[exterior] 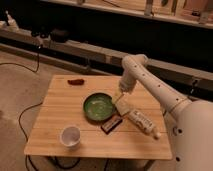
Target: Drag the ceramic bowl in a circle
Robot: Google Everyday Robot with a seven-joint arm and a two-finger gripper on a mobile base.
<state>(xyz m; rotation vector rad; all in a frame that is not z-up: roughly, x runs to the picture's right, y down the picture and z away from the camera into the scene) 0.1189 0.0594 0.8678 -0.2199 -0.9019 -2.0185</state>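
green ceramic bowl [98, 108], pale gripper [118, 99] at its rim, white cup [70, 136].

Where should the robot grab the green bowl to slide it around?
Probably the rim nearest the gripper, which hangs right at that edge, coming from above. The bowl is wide, shallow and upright, so only its thin rim can be pinched. The bottle lying beside it would likely block a sideways approach.

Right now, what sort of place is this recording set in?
Probably a lab or workshop: a small wooden table on a bare concrete floor, cables trailing across it, a long ledge behind. The claw sits at the ceramic bowl's rim.
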